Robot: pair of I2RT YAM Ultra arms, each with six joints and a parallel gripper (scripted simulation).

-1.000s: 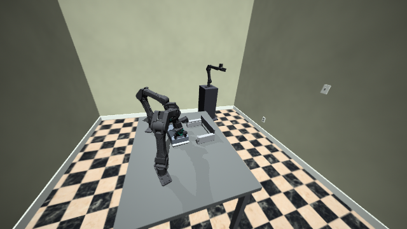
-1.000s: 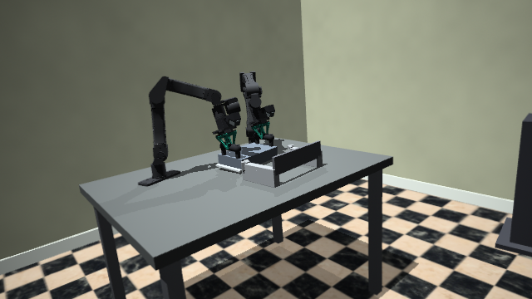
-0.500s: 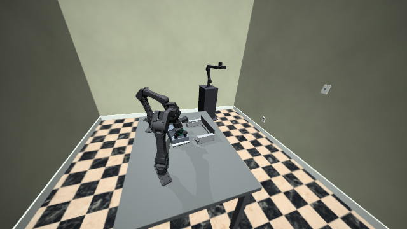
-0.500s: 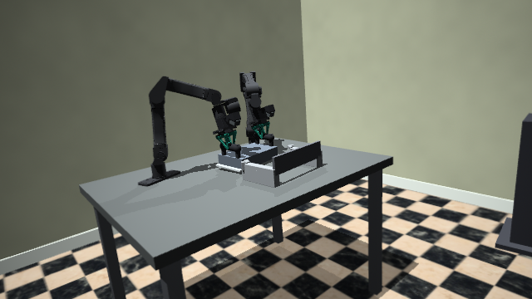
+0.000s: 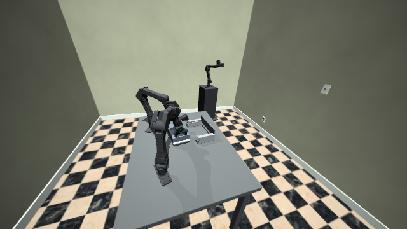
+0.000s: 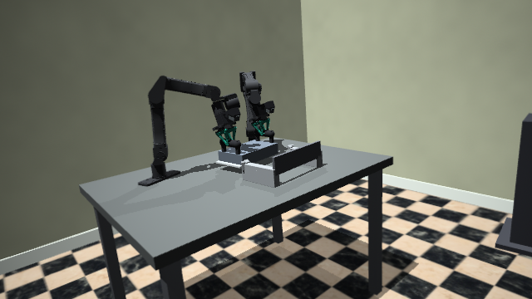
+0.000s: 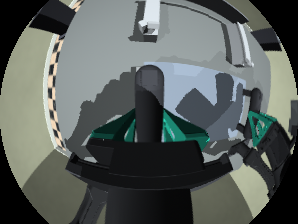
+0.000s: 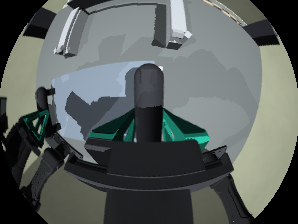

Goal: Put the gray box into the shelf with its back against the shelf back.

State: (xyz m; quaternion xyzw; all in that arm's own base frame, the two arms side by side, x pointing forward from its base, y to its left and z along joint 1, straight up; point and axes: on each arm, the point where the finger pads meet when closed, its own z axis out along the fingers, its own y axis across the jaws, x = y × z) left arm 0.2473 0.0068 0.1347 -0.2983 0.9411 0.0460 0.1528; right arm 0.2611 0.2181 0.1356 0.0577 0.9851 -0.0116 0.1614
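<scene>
The gray box (image 5: 182, 139) (image 6: 229, 157) (image 7: 175, 80) (image 8: 100, 82) is upright and looks roughly level, close above the table in front of the shelf's open side. The shelf (image 5: 206, 137) (image 6: 297, 158) has two light side rails and a dark back panel; the box is outside it. My right gripper (image 6: 230, 150) (image 8: 148, 112) is shut on the box at its right end. My left gripper (image 6: 265, 139) (image 7: 149, 112) is shut on the box at its left end. The left fingertips are hidden in the top view, and the box hides part of both grips.
The gray table (image 5: 191, 184) (image 6: 174, 216) carries both arms. The left rail's front end (image 7: 149, 30) and the right rail's front end (image 8: 176, 40) face the box. A dark pedestal (image 5: 208, 102) with another small arm stands beyond the table.
</scene>
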